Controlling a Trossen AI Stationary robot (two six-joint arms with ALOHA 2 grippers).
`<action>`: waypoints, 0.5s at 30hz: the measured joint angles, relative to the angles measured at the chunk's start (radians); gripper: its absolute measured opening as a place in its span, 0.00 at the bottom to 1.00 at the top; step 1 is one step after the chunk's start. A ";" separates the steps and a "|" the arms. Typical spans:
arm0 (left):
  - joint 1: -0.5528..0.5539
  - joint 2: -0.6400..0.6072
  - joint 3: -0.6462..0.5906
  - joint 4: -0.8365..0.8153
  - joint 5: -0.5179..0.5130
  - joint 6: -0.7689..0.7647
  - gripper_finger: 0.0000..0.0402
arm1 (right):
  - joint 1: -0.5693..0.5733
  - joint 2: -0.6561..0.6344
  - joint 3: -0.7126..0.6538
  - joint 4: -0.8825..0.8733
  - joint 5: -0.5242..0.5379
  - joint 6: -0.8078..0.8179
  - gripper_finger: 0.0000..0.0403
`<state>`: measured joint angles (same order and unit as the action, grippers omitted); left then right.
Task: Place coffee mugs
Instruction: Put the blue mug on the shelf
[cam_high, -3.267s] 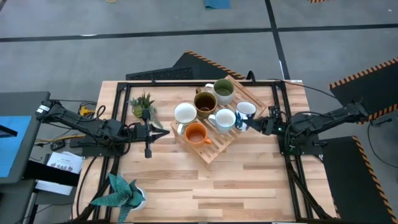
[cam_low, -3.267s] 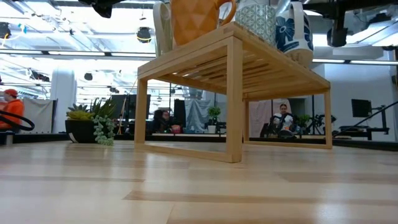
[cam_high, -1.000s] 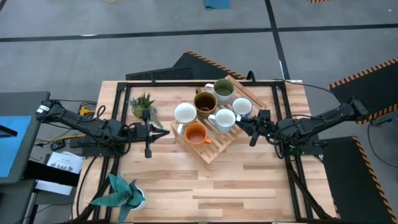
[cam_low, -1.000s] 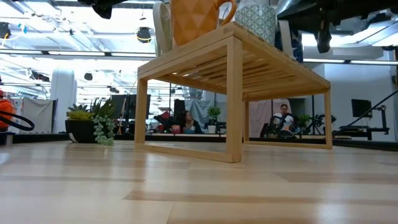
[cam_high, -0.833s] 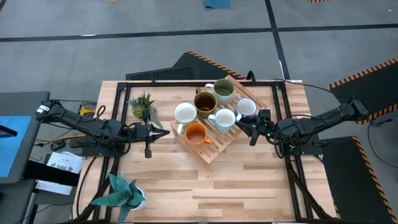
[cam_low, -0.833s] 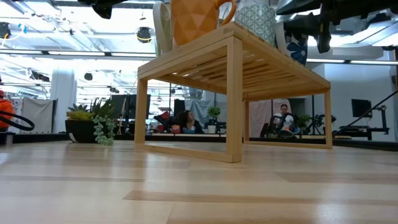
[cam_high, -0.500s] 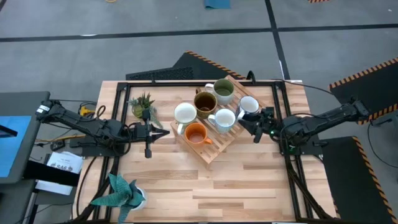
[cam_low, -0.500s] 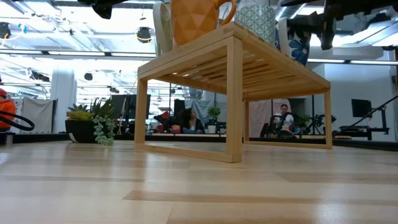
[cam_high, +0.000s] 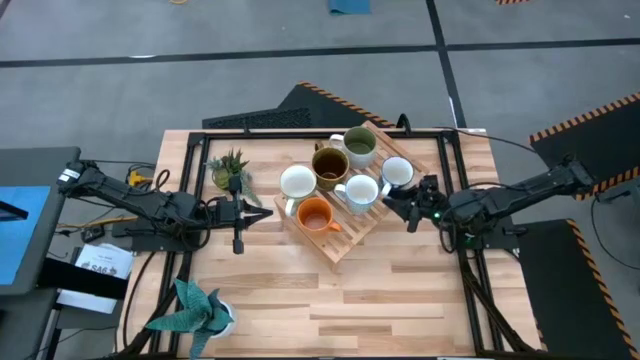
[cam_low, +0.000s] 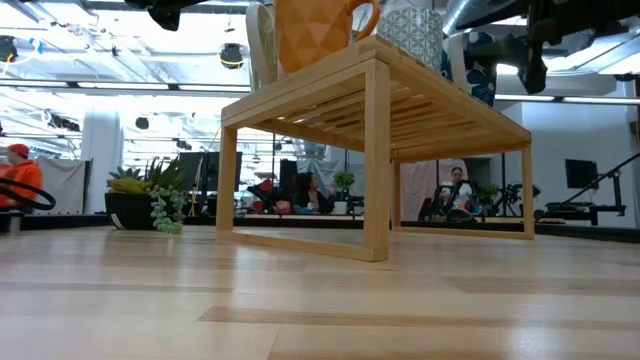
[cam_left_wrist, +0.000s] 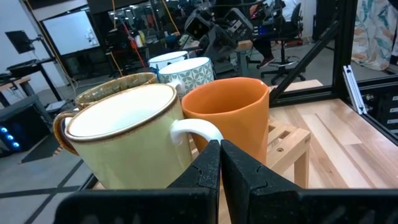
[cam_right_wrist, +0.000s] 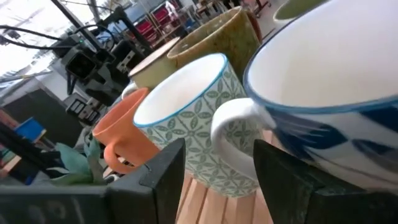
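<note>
Six mugs stand on the slatted wooden rack (cam_high: 340, 240) at the table's middle: cream-white (cam_high: 297, 181), orange (cam_high: 315, 213), dark brown (cam_high: 329, 163), green (cam_high: 359, 147), white with a fine green pattern (cam_high: 361, 190), and white with a blue pattern (cam_high: 397, 172) at the rack's right end. My right gripper (cam_high: 408, 210) is open just right of the rack, level with the mugs. The blue-patterned mug (cam_right_wrist: 329, 81) and its handle are right in front of it. My left gripper (cam_high: 262, 213) is shut and empty left of the rack, pointing at the cream-white mug (cam_left_wrist: 124, 143) and the orange mug (cam_left_wrist: 227, 115). My right gripper stands open close against the blue-patterned mug, level from the table's right side. I cannot tell whether a finger (cam_right_wrist: 292, 180) touches the mug. The mug stands upright on the rack.
A small potted plant (cam_high: 230, 168) stands left of the rack's far end. Another potted plant (cam_high: 195, 308) stands at the near left corner. Black frame rails (cam_high: 300, 135) run along the table's far, left and right sides. Bare wood lies in front of the rack.
My right gripper has opened beside the rack. The blue-patterned mug has moved slightly toward the rack's right end and stays upright on it.
</note>
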<state>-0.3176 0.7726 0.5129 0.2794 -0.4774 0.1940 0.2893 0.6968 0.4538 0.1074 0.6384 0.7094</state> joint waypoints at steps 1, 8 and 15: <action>0.000 0.000 0.000 0.000 0.000 0.000 0.00 | 0.000 0.002 0.000 0.000 -0.009 0.002 0.54; 0.000 0.000 0.000 0.000 0.000 0.000 0.00 | 0.001 0.002 0.000 -0.007 -0.062 0.035 0.54; 0.000 0.000 0.000 0.000 0.000 0.000 0.00 | 0.001 -0.028 0.000 -0.055 -0.095 0.058 0.54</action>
<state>-0.3172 0.7723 0.5129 0.2790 -0.4774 0.1944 0.2905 0.6693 0.4534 0.0527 0.5430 0.7677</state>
